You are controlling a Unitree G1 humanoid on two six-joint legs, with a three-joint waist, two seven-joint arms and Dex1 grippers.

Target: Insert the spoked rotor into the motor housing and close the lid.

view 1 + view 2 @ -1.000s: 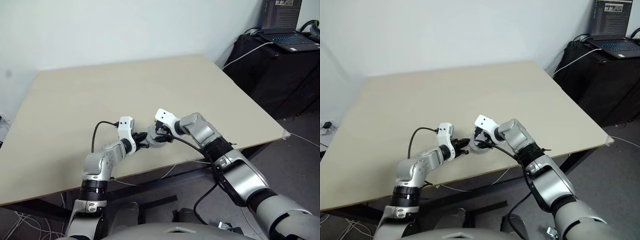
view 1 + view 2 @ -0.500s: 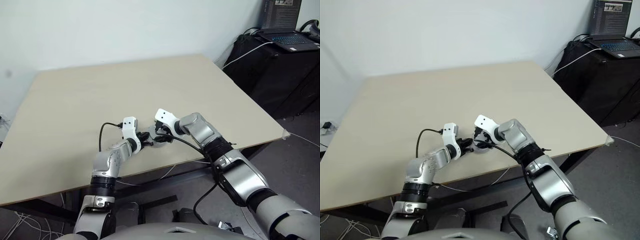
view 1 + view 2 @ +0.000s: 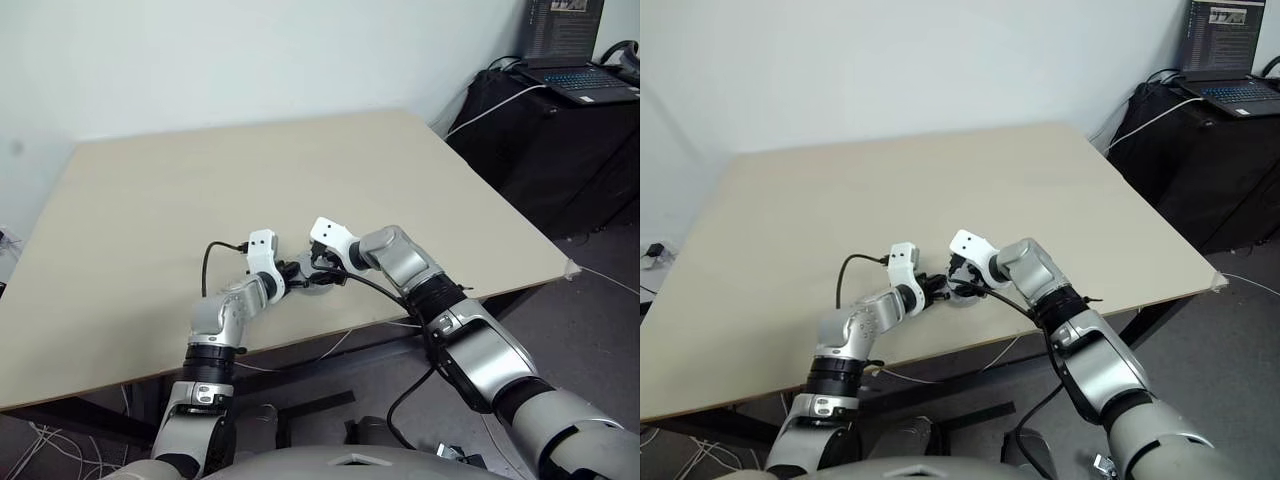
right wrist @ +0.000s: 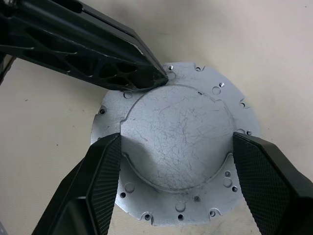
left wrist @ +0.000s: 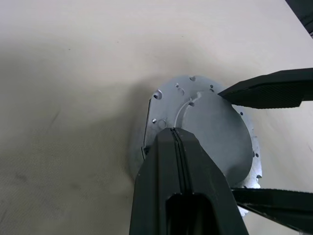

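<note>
The lid [image 4: 176, 122], a pale-grey round metal disc with a raised round centre and a rim of small holes, lies flat near the table's front edge. My right gripper [image 3: 319, 271] reaches down over it, and its two fingers [image 4: 105, 181] press against opposite sides of the raised centre. My left gripper [image 5: 173, 132] is shut, and its joined tips rest on the lid's rim on the side away from the right arm. A dark edge shows under the rim [image 5: 146, 147]. The spoked rotor and the motor housing are hidden.
The beige table [image 3: 200, 170] is bare around the lid, and its front edge [image 3: 330, 335] runs just behind both wrists. A black cable [image 3: 212, 262] loops up from the left wrist. A laptop [image 3: 570, 50] sits on a black stand at the back right.
My left arm has drawn in and its shut gripper has slid right and forward until its tips meet the lid. The right gripper and the lid have stayed still.
</note>
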